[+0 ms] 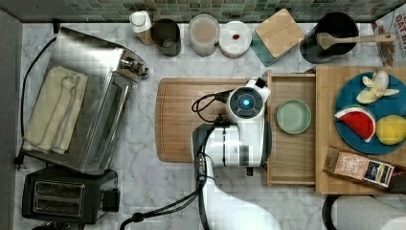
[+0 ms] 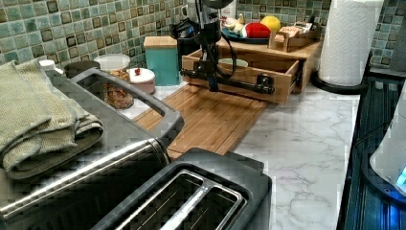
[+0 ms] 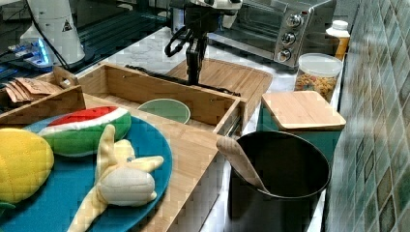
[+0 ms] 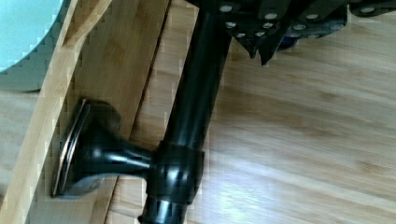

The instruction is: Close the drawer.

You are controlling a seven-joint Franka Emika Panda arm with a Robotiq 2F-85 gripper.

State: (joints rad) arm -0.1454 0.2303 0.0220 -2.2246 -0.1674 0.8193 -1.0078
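The light-wood drawer (image 1: pixel 291 82) (image 2: pixel 289 79) (image 3: pixel 159 92) is pulled out from the thick block, with a green bowl (image 1: pixel 293 116) (image 3: pixel 164 110) inside it. Its long black bar handle (image 2: pixel 245 85) (image 3: pixel 220 90) (image 4: pixel 196 93) runs across the front panel above the cutting board (image 1: pixel 184 120) (image 4: pixel 303 140). My gripper (image 2: pixel 212 85) (image 3: pixel 193 77) (image 4: pixel 261 49) hangs upright at the handle, fingers shut together on the cutting-board side of the bar, right against it. In the top view the arm's wrist (image 1: pixel 246 103) covers this spot.
A toaster oven (image 1: pixel 91 105) and a toaster (image 1: pixel 67 196) stand on the top view's left. Jars (image 1: pixel 203 33) and a black utensil pot (image 1: pixel 335 33) line the back wall. A blue plate (image 1: pixel 352 93) of toy fruit sits on the block; a paper towel roll (image 2: pixel 347 38) stands nearby.
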